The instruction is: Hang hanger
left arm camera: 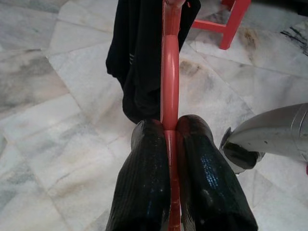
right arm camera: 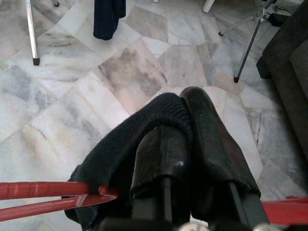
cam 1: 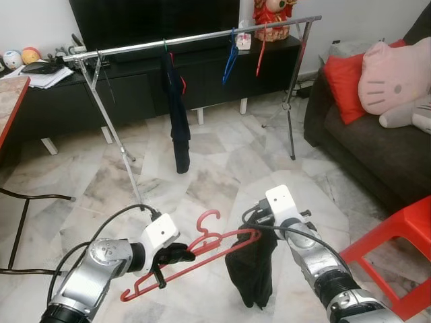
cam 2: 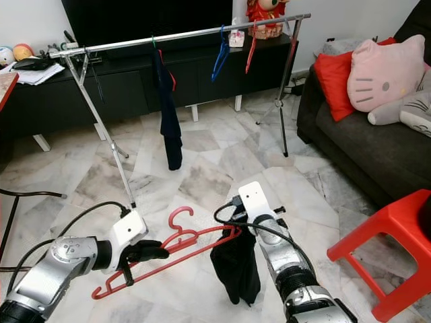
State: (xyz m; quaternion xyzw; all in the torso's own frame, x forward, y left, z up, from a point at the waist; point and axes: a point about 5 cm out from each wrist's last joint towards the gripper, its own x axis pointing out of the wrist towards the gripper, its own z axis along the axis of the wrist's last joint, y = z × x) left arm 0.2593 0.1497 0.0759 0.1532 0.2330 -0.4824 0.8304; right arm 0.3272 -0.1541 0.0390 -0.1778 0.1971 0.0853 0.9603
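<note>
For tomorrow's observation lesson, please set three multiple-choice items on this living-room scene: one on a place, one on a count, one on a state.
1. Where does the long dark garment hang?
A. on the silver metal clothes rail
B. on the red plastic stool
C. on the dark sofa

2. How many bare hangers, the blue hanger and the red one, hang on the rail?
A. none
B. two
C. five

3. What is the left gripper doing?
A. hanging open
B. shut on the red plastic hanger
C. holding a cushion

Answers:
1 A, its hook sits over the rail.
2 B, one blue and one red hang near the rail's right end.
3 B, the left wrist view shows both fingers pressed on the red bar, while the right gripper pinches the black cloth beside that hanger.
</note>
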